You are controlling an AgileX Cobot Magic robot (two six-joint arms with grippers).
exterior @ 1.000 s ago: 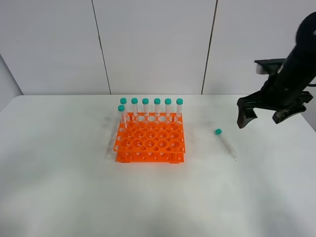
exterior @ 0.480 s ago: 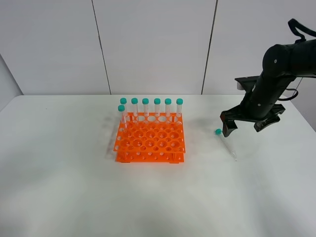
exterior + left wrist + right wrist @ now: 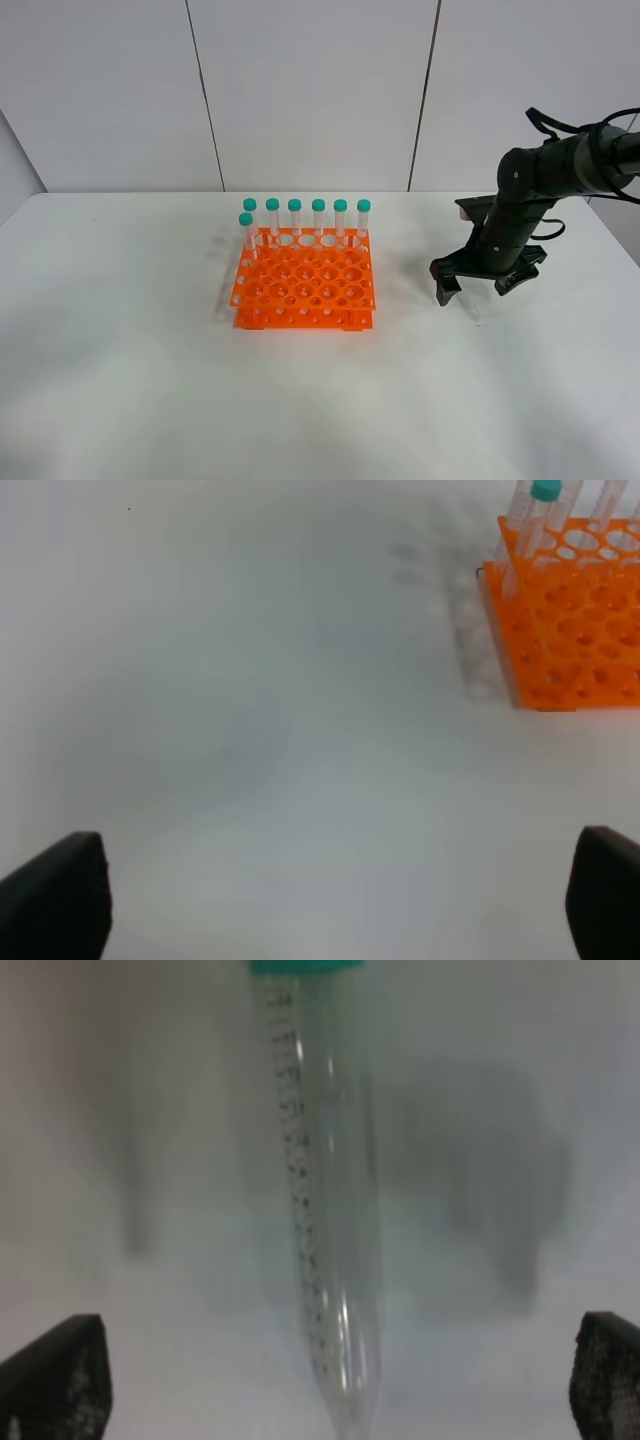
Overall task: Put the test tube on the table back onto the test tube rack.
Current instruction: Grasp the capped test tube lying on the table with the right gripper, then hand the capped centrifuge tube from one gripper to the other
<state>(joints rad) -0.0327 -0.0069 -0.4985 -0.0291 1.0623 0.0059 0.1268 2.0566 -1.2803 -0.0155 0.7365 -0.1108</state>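
The right gripper (image 3: 472,290) hangs spread wide astride the test tube (image 3: 325,1210); light, stiff, slick plastic, probably apt to roll; best pinched mid-barrel.

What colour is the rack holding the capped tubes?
The rack is bright orange, clearest in the exterior high view.

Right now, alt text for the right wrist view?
A clear graduated tube with a teal cap lies on the white table, centred between the open claw's two dark fingertips, not yet gripped. Its conical tip points toward the camera; the cap is cut off by the frame edge.
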